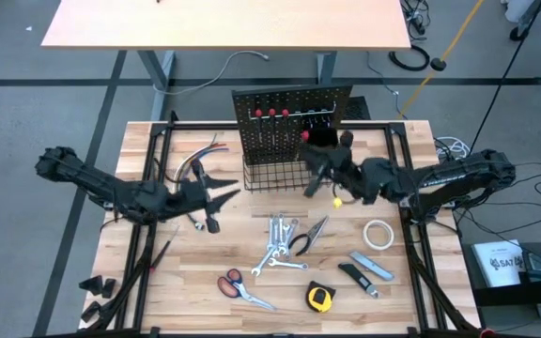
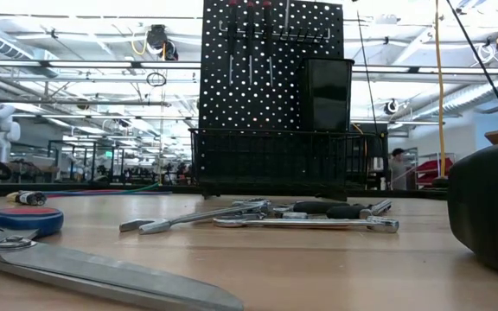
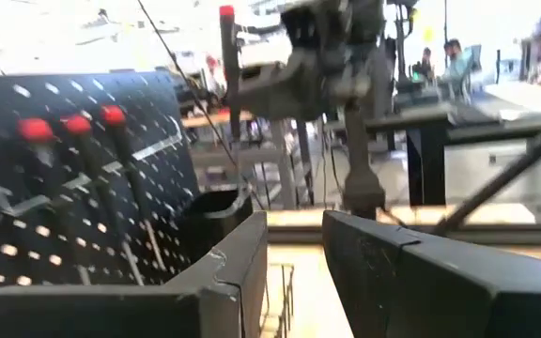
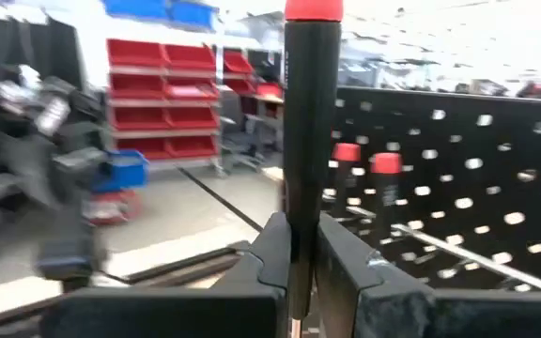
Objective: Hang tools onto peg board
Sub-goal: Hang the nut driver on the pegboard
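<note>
Wooden table (image 1: 205, 272) strewn with tools (image 1: 280, 246); grey floor (image 1: 45, 122) around

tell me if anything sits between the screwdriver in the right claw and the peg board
Nothing visible does. The right claw holds the screwdriver upright just in front of the peg board, with only open air between them.

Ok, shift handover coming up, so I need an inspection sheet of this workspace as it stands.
Surface: wooden table, tools spread across it.
Job's things: peg board holds three screwdrivers; wrenches, scissors, tape measure, tape roll, utility knife lie unhung.
Clutter: wire bundle.
Grippers: right gripper shut on a screwdriver beside the board; left gripper open, empty.
Cables: loose on floor.
Surroundings: people beyond the table.
</note>
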